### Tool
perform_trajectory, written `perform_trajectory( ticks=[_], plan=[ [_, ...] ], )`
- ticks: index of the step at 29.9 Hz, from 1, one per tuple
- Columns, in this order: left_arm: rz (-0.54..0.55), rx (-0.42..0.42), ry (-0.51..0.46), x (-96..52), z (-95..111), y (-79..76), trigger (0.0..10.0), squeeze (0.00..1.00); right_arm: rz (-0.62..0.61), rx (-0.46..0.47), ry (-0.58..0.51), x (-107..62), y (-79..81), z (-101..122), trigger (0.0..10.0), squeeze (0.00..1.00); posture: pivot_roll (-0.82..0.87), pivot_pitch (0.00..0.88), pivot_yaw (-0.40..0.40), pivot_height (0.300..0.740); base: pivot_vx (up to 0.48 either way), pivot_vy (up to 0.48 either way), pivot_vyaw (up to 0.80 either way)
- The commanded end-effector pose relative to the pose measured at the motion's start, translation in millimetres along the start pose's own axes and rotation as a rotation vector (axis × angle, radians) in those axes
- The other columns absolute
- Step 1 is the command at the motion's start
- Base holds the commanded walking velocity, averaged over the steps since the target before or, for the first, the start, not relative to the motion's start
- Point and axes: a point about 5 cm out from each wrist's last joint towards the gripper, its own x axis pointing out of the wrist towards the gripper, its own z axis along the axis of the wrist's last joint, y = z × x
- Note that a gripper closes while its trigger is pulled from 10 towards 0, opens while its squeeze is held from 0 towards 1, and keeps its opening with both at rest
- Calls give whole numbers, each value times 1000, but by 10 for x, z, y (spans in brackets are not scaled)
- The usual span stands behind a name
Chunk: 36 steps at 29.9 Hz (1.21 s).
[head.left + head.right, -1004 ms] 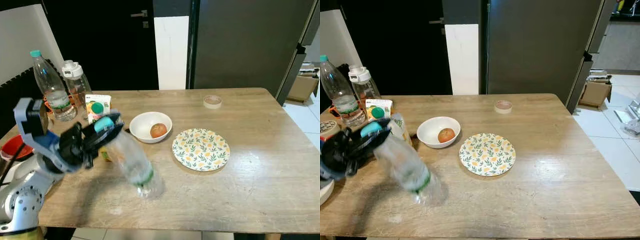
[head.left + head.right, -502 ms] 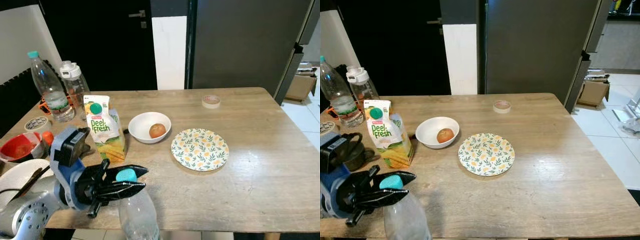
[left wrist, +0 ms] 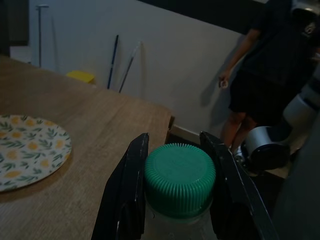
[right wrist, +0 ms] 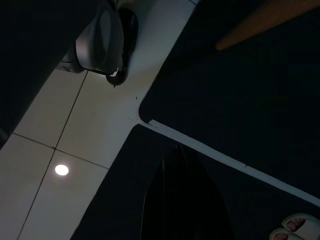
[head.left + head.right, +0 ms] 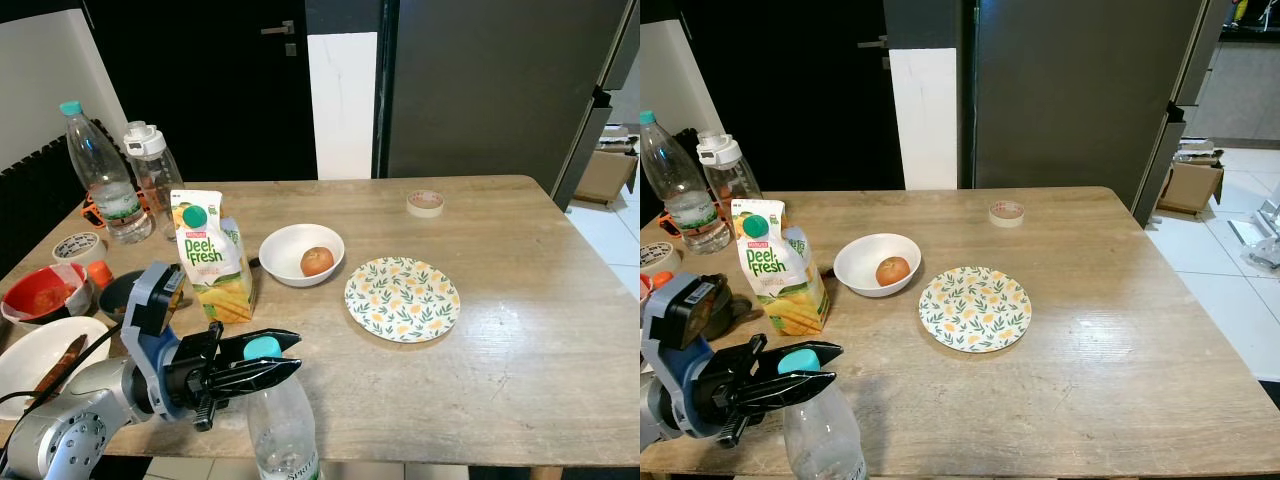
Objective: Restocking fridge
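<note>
A clear plastic bottle [image 5: 282,425] with a teal cap [image 5: 262,348] is held upright at the table's front edge, near the left corner. My left gripper [image 5: 264,354] is shut on its neck just under the cap; in the left wrist view the two black fingers [image 3: 131,190] press either side of the cap [image 3: 180,177]. A Peel Fresh juice carton [image 5: 210,258] stands behind it on the wooden table [image 5: 520,300]. The dark fridge [image 5: 490,90] is beyond the table's far edge, doors closed. My right gripper [image 4: 182,200] hangs low over tiled floor as a dark shape.
On the table are a white bowl [image 5: 288,262] holding a round fruit, a floral plate [image 5: 402,297], a tape roll [image 5: 425,203], two bottles [image 5: 100,175] at far left, a red bowl [image 5: 35,295] and a white plate [image 5: 40,350]. A person [image 3: 265,75] stands past the table's end.
A second ago the bottle lay tilted over the table in front of the carton. My left gripper has drawn it back to the front edge and turned it upright.
</note>
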Motion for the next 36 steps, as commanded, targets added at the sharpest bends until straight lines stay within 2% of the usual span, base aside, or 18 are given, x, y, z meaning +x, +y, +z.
perform_trajectory(
  ticks=[1,13,36],
  plan=[
    [16,-11,-8,-2,-49,13,10000,0,4,-4,6,0,11,-16,10000,0,-78,0,39,740,-251,0,0],
    [50,-46,-6,3,-154,59,10000,0,5,-8,6,2,23,-19,10000,0,-76,0,40,740,-309,0,0],
    [37,-35,0,41,-144,55,10000,0,8,-2,9,4,43,-31,10000,0,-75,0,44,740,-348,0,0]
  ],
)
